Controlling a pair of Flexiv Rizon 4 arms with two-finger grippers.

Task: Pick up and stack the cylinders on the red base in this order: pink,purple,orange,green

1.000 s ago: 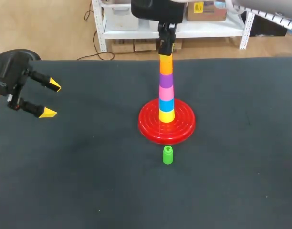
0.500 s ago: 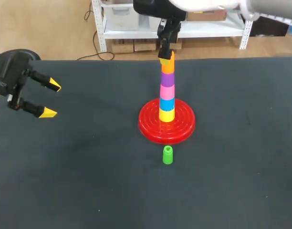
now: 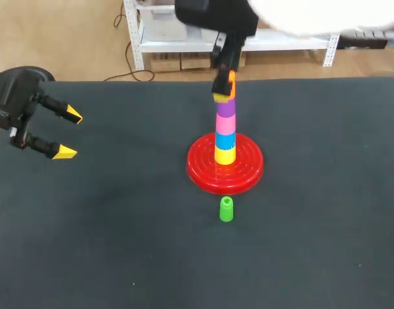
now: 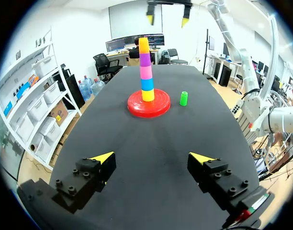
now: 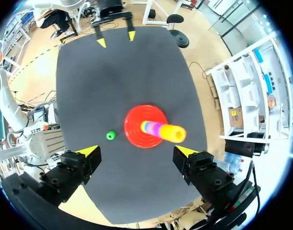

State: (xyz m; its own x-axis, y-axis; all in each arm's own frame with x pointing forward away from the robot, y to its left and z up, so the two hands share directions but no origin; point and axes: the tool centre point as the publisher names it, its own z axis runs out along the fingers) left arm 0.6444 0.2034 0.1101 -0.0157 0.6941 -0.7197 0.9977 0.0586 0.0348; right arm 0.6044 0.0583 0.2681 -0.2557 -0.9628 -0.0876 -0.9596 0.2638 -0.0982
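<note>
Fingers apart, as were those of the left gripper (image 3: 68,134), the right gripper (image 5: 137,151) hung over the orange cylinder (image 5: 173,133) capping the stack (image 3: 225,132) on the red base (image 3: 200,170), a stack that a careless swing toward the green cylinder (image 3: 226,209) at the base's 6 o'clock might have toppled.

The right gripper (image 5: 137,151) has apparently released the orange cylinder (image 4: 143,45) and lifted clear.

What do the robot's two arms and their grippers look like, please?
Both grippers, the left gripper and the right gripper, have blocky black bodies with visible screws and two black fingers ending in bright yellow wedge tips. The right arm has a white casing and a black wrist.
</note>
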